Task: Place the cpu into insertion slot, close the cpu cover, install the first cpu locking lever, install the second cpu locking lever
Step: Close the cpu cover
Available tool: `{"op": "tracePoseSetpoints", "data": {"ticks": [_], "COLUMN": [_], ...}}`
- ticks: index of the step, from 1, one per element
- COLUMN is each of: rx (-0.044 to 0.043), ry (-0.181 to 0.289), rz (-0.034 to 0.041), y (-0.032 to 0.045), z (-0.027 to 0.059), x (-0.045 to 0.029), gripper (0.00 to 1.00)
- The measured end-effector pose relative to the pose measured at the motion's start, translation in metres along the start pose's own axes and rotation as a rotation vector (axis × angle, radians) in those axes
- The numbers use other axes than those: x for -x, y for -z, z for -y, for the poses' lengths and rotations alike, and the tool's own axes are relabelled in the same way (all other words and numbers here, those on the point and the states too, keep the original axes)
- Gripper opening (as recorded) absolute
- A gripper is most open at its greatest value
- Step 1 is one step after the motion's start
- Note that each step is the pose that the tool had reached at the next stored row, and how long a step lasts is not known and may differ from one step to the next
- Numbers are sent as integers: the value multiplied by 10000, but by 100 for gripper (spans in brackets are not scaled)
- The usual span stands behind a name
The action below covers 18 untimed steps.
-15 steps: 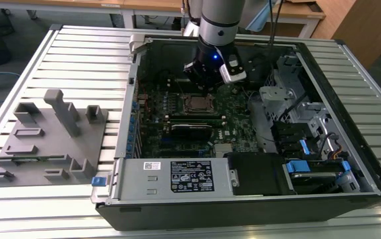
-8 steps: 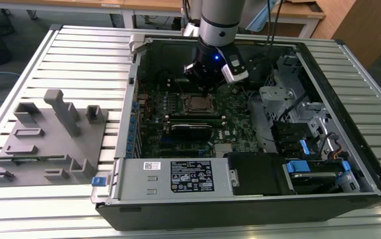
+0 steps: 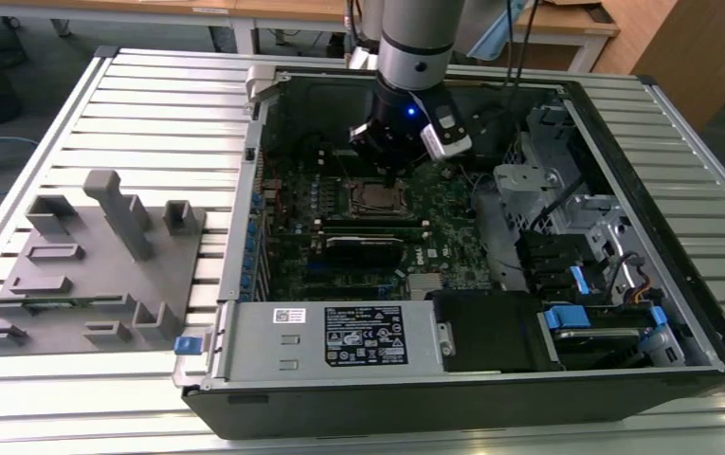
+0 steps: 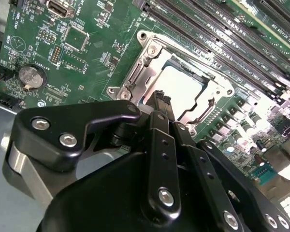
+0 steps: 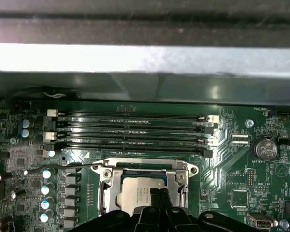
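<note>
In the exterior view the gripper [image 3: 391, 176] hangs inside the open computer case [image 3: 665, 142], just above the cpu [image 3: 381, 197]. In the second wrist view its fingers [image 4: 159, 125] are together, tips over the cpu [image 4: 181, 84] seated in the socket [image 4: 144, 37], the cpu cover [image 4: 130, 79] lying flat around it. In the first wrist view a thin lever [image 5: 63, 167] juts out from the socket.
</note>
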<state>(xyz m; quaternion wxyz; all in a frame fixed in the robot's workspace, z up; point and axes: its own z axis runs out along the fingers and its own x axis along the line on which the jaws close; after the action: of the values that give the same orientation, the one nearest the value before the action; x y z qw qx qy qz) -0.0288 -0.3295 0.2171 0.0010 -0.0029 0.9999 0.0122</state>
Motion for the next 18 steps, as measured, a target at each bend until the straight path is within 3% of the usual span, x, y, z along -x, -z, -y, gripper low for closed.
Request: {"op": "tracePoseSetpoints", "data": {"ticks": [4, 18], "rx": [1, 0], "ry": [-147, -73], "rz": [5, 24], "y": [-5, -15], "z": [1, 10], "x": [-15, -252], "gripper": [11, 11]}}
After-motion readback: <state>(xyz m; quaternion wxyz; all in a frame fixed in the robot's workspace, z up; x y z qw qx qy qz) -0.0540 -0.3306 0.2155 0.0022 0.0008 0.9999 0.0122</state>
